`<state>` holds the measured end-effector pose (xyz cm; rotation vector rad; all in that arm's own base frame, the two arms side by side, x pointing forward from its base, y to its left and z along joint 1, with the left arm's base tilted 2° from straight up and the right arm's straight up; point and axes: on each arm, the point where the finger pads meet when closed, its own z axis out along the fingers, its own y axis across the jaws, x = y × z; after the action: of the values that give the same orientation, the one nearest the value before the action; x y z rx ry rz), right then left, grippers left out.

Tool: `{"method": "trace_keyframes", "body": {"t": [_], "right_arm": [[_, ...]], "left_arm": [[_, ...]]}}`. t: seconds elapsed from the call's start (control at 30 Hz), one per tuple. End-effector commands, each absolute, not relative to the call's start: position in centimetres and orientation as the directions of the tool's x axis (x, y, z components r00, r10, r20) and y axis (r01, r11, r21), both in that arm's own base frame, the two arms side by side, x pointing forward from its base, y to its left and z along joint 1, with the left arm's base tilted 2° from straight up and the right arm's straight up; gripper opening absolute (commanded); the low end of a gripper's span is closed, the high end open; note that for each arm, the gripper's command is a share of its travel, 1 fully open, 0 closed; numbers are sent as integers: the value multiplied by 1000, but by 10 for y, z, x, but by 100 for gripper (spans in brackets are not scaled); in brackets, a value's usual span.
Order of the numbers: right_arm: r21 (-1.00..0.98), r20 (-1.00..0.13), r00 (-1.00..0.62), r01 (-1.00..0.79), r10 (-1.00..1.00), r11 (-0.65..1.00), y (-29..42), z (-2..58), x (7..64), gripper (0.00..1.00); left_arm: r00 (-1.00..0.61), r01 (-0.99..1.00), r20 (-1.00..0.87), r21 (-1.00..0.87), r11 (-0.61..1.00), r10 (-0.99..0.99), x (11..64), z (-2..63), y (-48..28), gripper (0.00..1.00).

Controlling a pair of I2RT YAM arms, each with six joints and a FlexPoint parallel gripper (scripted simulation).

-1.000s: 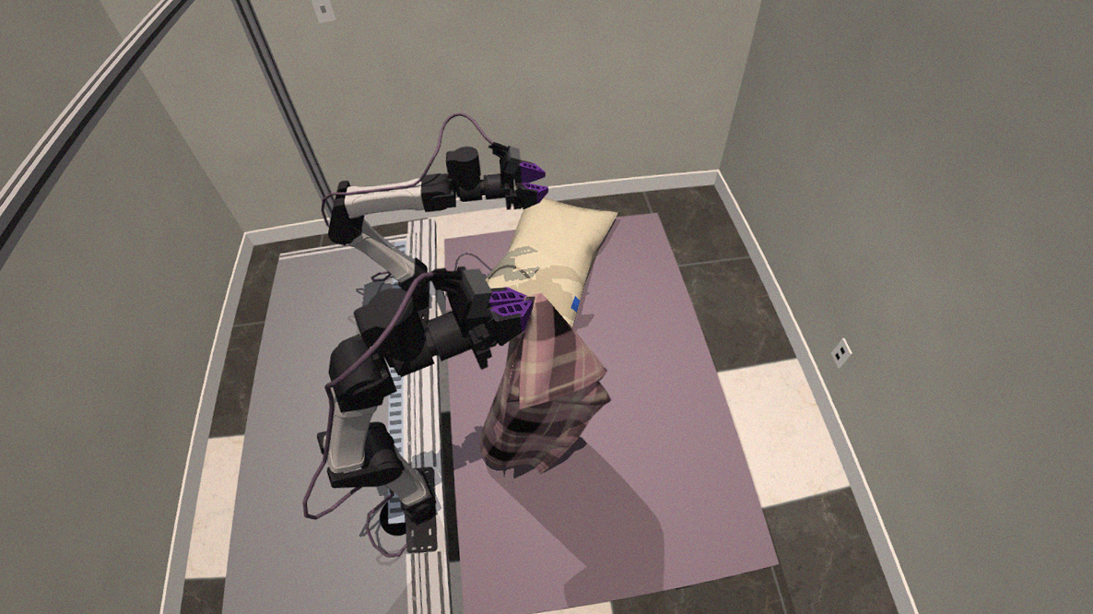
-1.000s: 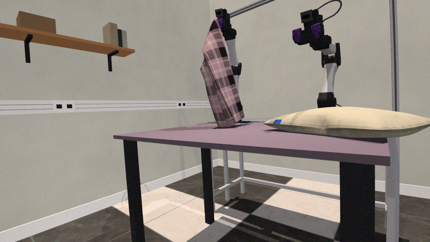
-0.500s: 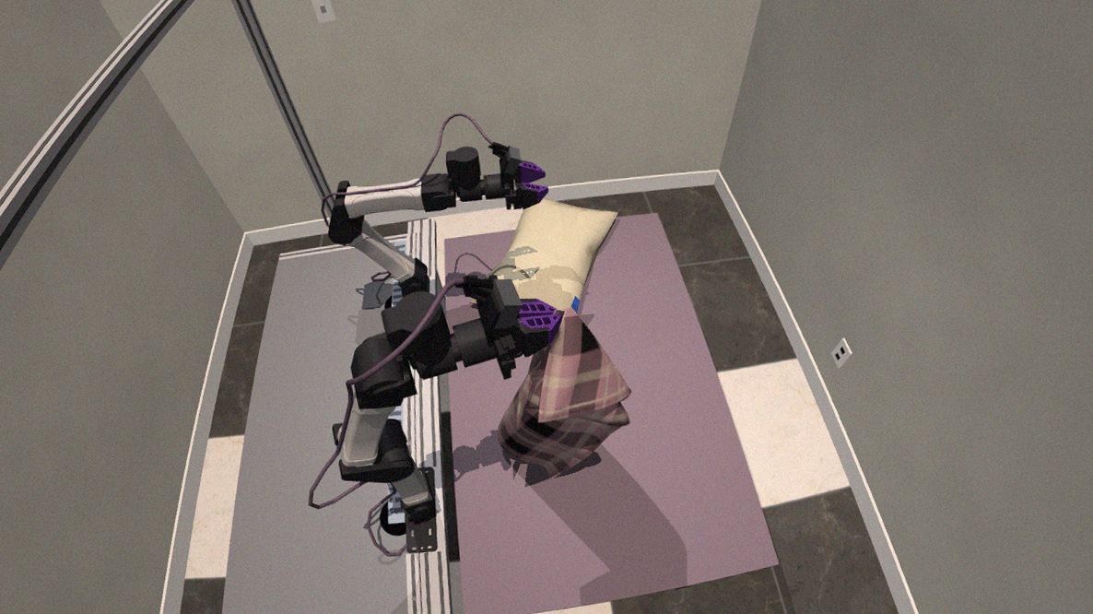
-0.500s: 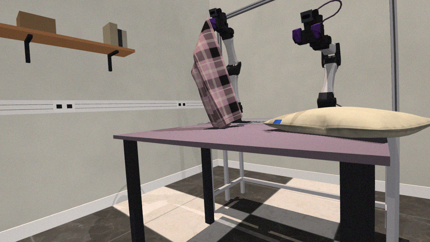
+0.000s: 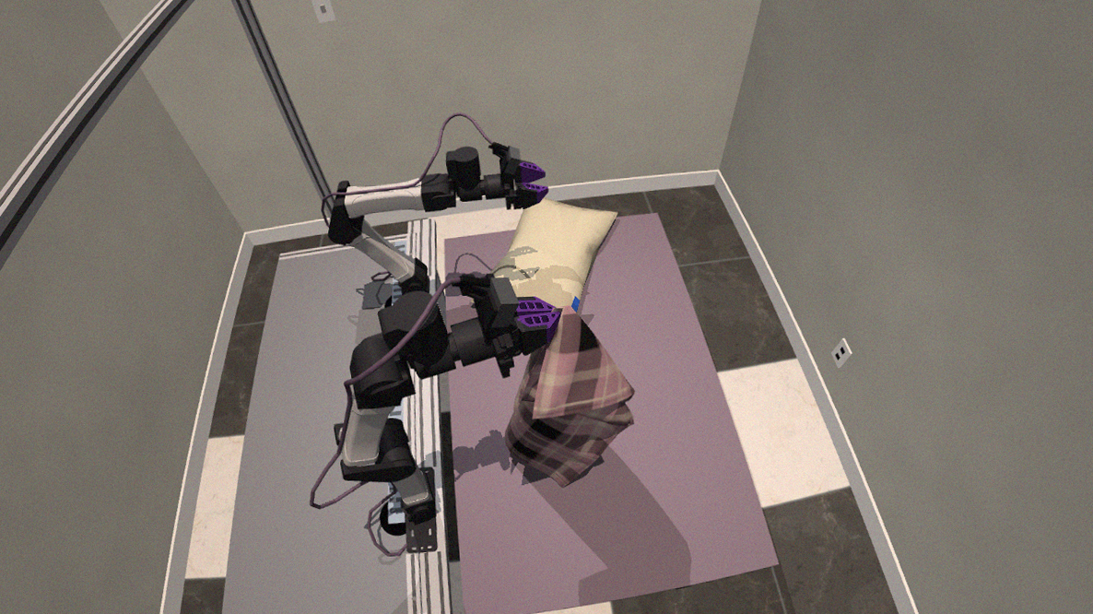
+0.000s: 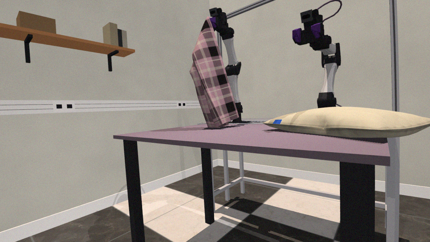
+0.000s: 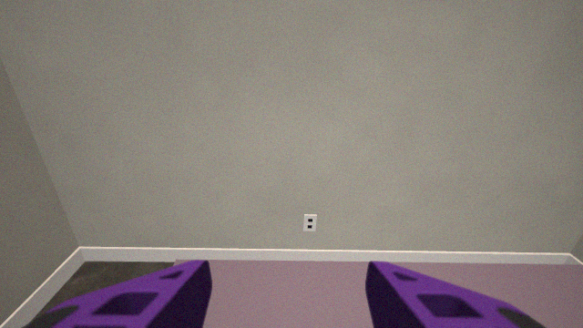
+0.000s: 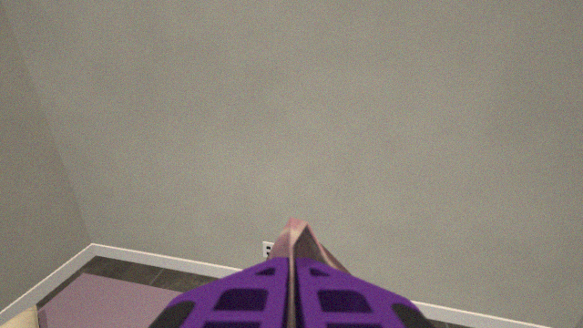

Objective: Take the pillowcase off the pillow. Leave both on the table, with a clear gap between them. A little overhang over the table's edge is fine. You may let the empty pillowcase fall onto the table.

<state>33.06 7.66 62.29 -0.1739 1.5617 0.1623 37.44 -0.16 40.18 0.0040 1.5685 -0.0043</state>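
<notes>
Okay, exterior view, left to right: pink-and-black plaid cloth pillowcase [image 5: 578,378] [image 6: 210,66] [image 8: 298,225] hangs clear of the pillow, over the mauve rectangular table [image 5: 658,317] [image 6: 240,141] [image 7: 291,292] [image 8: 114,296], top corner clenched in the purple-fingered right gripper [image 5: 557,312] [image 6: 212,23] [image 8: 291,271] (can't tell if its hem touches down). Next, purple-fingered left gripper [image 5: 545,181] [image 6: 306,33] [image 7: 288,262] stands apart, grasping nothing. Last, plump cream fabric pillow [image 5: 567,238] [image 6: 345,120] [image 8: 25,319] lies on the table, far end overhanging. Risks: releasing here could flop cloth toward the pillow, as the held corner is high up beside it, narrowing the gap; a snagging hem could bunch; bumping the pillow could worsen its overhang.
</notes>
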Motion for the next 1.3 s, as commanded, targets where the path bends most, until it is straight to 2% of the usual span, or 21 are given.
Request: {"method": "trace_keyframes", "body": {"t": [0.0,0.1,0.13,0.3,0.67,1.07,1.27], "right_arm": [[-2,-998,59,-200,10,980,73,637,334,0],[-3,-999,40,-201,5,980,76,630,344,0],[-4,-996,86,-199,13,980,71,643,329,0],[-9,-987,160,-189,22,982,69,657,337,0],[-12,-983,180,-174,20,985,66,656,351,0],[-11,-962,273,-142,28,990,57,663,372,0],[-5,-929,368,-125,42,992,51,673,379,0]], "left_arm": [[2,19,-1000,-5,1000,-5,374,399,-5,60],[2,19,-1000,-5,1000,-5,374,399,-5,60],[2,19,-1000,-5,1000,-5,374,399,-5,60],[2,19,-1000,-5,1000,-5,374,399,-5,60],[2,19,-1000,-5,1000,-5,374,399,-5,60],[2,19,-1000,-5,1000,-5,374,399,-5,60],[2,19,-1000,-5,1000,-5,374,399,-5,60]]}}
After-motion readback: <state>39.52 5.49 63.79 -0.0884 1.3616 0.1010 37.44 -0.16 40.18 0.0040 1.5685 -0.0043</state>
